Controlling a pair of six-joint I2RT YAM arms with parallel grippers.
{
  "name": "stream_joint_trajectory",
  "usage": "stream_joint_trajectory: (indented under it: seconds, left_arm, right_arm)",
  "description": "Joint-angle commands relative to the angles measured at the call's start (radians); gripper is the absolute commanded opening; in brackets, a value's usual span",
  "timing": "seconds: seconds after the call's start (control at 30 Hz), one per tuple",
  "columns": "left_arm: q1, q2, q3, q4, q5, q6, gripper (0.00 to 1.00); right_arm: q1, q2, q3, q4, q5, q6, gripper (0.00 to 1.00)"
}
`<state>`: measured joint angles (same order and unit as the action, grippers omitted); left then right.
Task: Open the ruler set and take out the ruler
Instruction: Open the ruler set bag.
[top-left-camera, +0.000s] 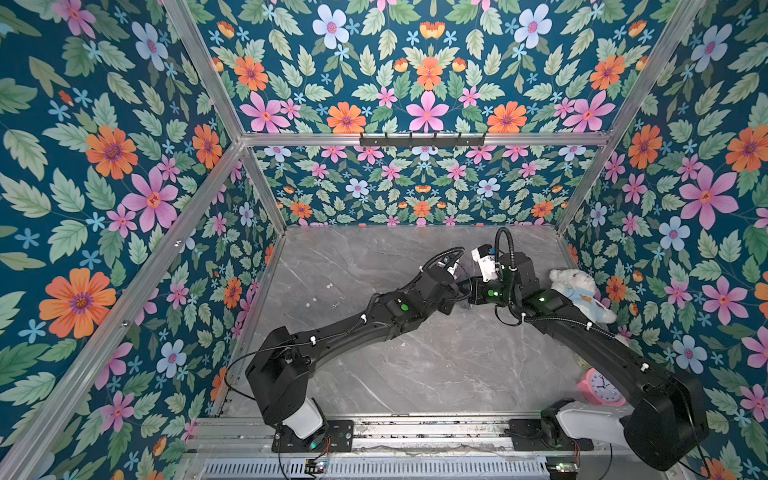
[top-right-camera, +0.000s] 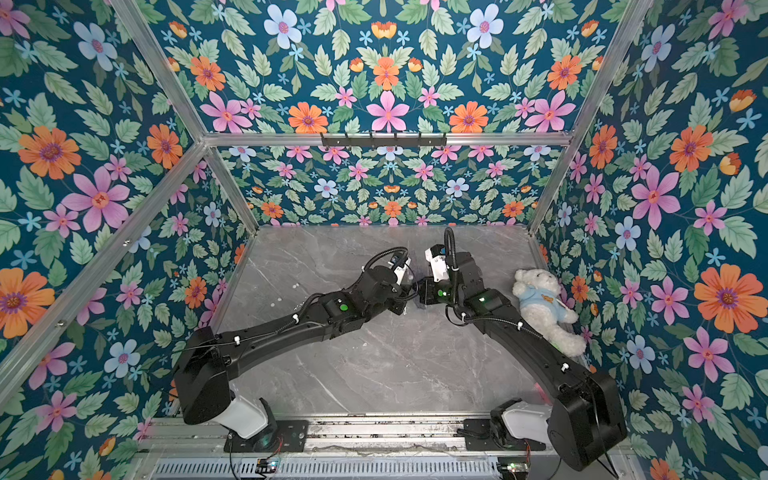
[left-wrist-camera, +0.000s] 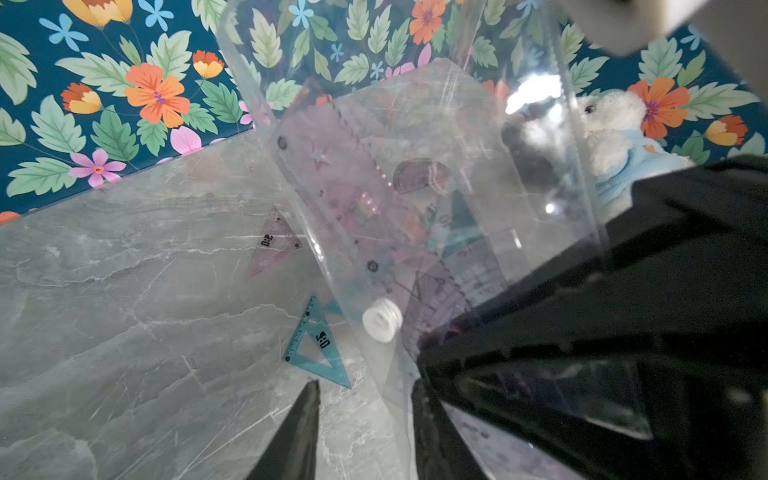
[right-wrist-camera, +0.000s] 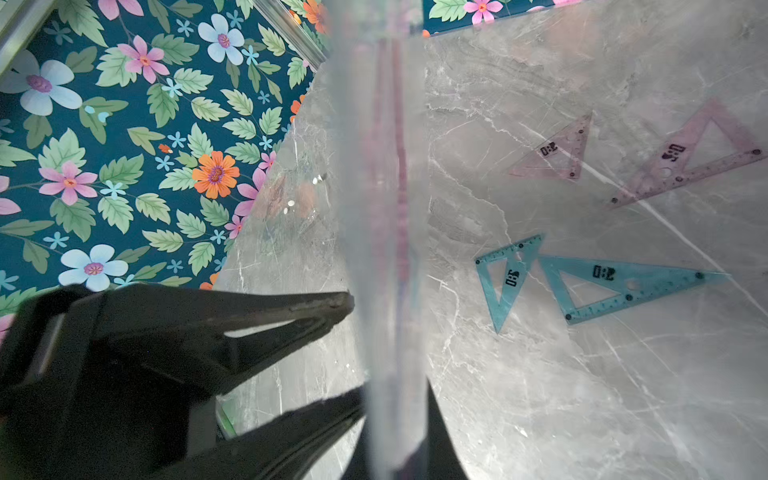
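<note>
The ruler set (left-wrist-camera: 415, 187) is a clear plastic pouch with a white snap button (left-wrist-camera: 382, 320), held up off the marble table. Inside it I see a pink straight ruler (left-wrist-camera: 332, 183) and a protractor. My right gripper (right-wrist-camera: 395, 449) is shut on the pouch, which shows edge-on (right-wrist-camera: 390, 208) in the right wrist view. My left gripper (left-wrist-camera: 365, 386) is open. The pouch's lower edge lies between its jaws, close to one finger (left-wrist-camera: 428, 428). In both top views the two wrists meet mid-table and hide the pouch.
Teal set squares (right-wrist-camera: 623, 286) and pink set squares (right-wrist-camera: 690, 162) show on the glossy table; I cannot tell if they are mirrored images. A white teddy bear (top-left-camera: 577, 291) and a pink alarm clock (top-left-camera: 600, 388) stand at the right wall. Flowered walls enclose three sides.
</note>
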<state>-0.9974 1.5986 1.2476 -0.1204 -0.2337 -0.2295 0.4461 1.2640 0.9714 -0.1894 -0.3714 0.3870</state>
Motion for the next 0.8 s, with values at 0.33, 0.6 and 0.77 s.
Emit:
stream_joint_trajectory:
  seconds: [0.33, 0.6, 0.77]
  left_arm:
    - [-0.001, 0.045, 0.021, 0.005, -0.053, -0.009, 0.26]
    - [0.000, 0.078, 0.048, 0.010, -0.081, -0.031, 0.06]
    - [-0.001, 0.087, 0.049, 0.023, -0.078, -0.047, 0.00]
  right_arm:
    - [0.016, -0.017, -0.005, 0.029, -0.021, -0.002, 0.00]
    - [0.025, -0.015, -0.009, 0.030, -0.037, -0.002, 0.00]
    - [0.026, -0.016, -0.018, 0.037, -0.040, 0.000, 0.00]
